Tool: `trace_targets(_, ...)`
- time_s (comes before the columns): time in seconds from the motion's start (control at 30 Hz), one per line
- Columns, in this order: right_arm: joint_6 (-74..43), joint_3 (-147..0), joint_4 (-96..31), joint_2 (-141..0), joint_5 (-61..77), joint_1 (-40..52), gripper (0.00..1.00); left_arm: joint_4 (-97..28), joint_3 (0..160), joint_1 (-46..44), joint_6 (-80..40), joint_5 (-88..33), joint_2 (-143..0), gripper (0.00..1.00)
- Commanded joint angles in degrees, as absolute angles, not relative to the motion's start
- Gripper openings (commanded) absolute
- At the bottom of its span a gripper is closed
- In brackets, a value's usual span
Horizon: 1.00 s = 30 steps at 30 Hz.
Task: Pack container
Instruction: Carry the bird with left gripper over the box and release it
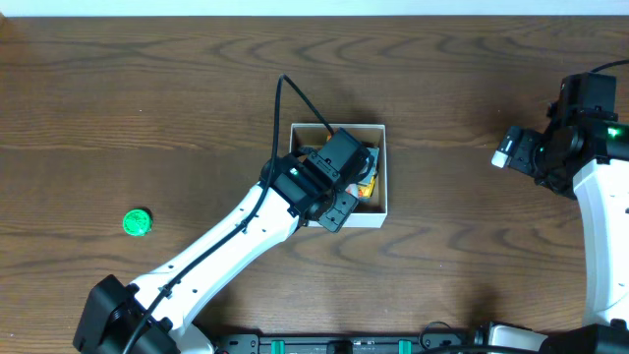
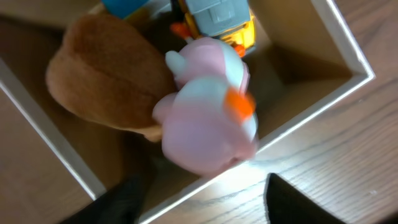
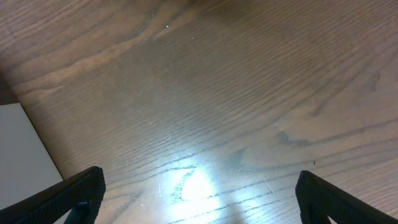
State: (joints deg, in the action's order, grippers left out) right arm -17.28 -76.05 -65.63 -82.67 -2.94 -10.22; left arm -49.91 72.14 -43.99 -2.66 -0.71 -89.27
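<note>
The container (image 1: 381,206) is a white-walled square box with a tan inside, at the table's middle. In the left wrist view its wall (image 2: 311,118) frames a brown plush toy (image 2: 106,74), a pink and pale-blue toy with an orange beak (image 2: 208,118) and a yellow and blue-grey toy vehicle (image 2: 221,18). My left gripper (image 2: 205,205) is open just above the container's near wall, holding nothing; the pink toy lies free below it. My right gripper (image 3: 199,199) is open and empty over bare table at the far right (image 1: 536,147).
A small green round toy (image 1: 137,222) lies on the table at the left. The left arm (image 1: 226,246) stretches diagonally from the front left to the container. A pale object's edge (image 3: 18,155) shows at the left of the right wrist view.
</note>
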Motion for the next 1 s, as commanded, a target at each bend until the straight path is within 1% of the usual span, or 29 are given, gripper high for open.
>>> trace_targets(0.0,-16.2,-76.0,-65.7,-82.8,-2.7,-10.4,0.99,-50.1,72.7,-43.9,-2.4,1.8,-89.2,0.70)
trace_targets(0.17,-16.2,-76.0,-65.7,-82.8,-2.7,-10.4,0.99,-49.6,72.7,-43.3,-3.3,2.2,-88.1,0.70)
trace_targets(0.2,-16.2,-76.0,-65.7,-82.8,-2.7,-10.4,0.99,-49.5,72.8,-43.0,-3.3,2.2,-87.9,0.68)
trace_targets(0.23,-16.2,-76.0,-65.7,-82.8,-2.7,-10.4,0.99,-49.4,72.8,-42.8,-3.3,2.2,-87.7,0.64)
trace_targets(0.27,-16.2,-76.0,-65.7,-82.8,-2.7,-10.4,0.99,-49.2,72.8,-42.6,-3.5,2.2,-87.6,0.52)
trace_targets(0.3,-16.2,-76.0,-65.7,-82.8,-2.7,-10.4,0.99,-48.9,72.8,-42.4,-3.5,2.2,-87.4,0.29)
trace_targets(0.33,-16.2,-76.0,-65.7,-82.8,-2.7,-10.4,0.99,-48.4,72.8,-42.3,-3.5,2.2,-87.3,0.12)
trace_targets(0.37,-16.2,-76.0,-65.7,-82.8,-2.7,-10.4,0.99,-47.9,72.8,-42.3,-3.4,2.2,-87.3,0.06)
trace_targets(0.67,-16.2,-76.0,-65.6,-82.8,-2.7,-10.4,0.99,-44.9,72.8,-42.3,-3.4,1.3,-87.8,0.06)
trace_targets(0.8,-16.2,-76.0,-65.6,-82.8,-2.7,-10.4,0.99,-44.6,72.7,-42.3,-3.5,-2.5,-89.0,0.06)
trace_targets(0.97,-16.2,-76.0,-65.6,-82.8,-2.7,-10.4,0.99,-44.7,72.6,-42.3,-3.5,-3.1,-91.1,0.06)
